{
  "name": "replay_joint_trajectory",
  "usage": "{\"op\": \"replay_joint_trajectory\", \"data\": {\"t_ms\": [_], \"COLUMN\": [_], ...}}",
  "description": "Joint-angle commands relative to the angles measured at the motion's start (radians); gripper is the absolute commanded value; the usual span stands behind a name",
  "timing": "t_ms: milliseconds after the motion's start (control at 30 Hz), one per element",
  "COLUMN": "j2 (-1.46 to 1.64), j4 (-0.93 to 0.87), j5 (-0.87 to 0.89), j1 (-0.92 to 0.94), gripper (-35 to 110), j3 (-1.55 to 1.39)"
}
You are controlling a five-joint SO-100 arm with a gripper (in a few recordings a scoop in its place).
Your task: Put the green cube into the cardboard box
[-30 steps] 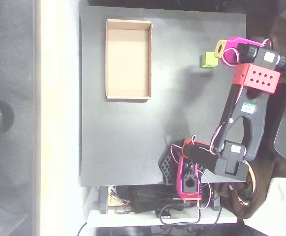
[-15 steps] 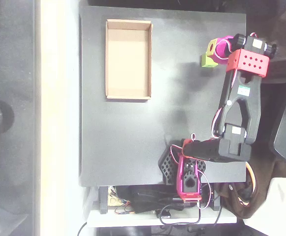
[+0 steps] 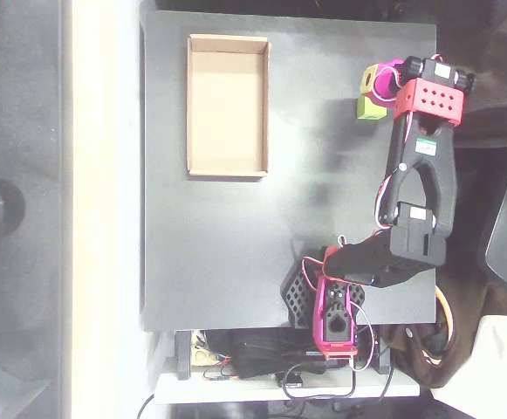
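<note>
In the overhead view the gripper (image 3: 377, 85) sits directly over the green cube (image 3: 368, 107), its magenta body and a small yellow-green patch covering the cube's upper edge. From this height the fingers are lost under the wrist, so whether they are spread or pinched on the cube cannot be told. Behind the gripper, to the right, is a red perforated block (image 3: 428, 99) with black motors above it; from there the black arm (image 3: 421, 188) runs down the picture to a magenta base (image 3: 334, 316) at the table's lower edge, where red and white wires loop around it.

The green cube rests on the black table (image 3: 236, 253), near its upper right corner, only its lower part clear of the gripper. The cardboard box (image 3: 228, 170) lies well apart from the cube, to its left — a shallow tan tray set lengthwise, close to the table's upper edge, with nothing inside it. Between cube and box there is only bare black tabletop — no object lies on that stretch.

Left of the table a pale strip (image 3: 105, 209) runs top to bottom, with grey floor beyond. Below the table's lower edge sits a tangle of cables and dark hardware (image 3: 262, 358).
</note>
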State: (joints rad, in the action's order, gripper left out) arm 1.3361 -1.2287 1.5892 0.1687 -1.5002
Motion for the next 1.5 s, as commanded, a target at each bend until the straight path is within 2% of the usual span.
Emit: {"op": "replay_joint_trajectory", "data": {"t_ms": [0, 733, 1467], "j2": [0.009, -0.123, -0.13], "j4": [-0.003, -0.005, -0.005], "j5": [0.006, 0.008, 0.008], "j1": [-0.026, -0.012, -0.012], "gripper": [35, 35, 34], "j3": [0.014, 0.014, 0.014]}}
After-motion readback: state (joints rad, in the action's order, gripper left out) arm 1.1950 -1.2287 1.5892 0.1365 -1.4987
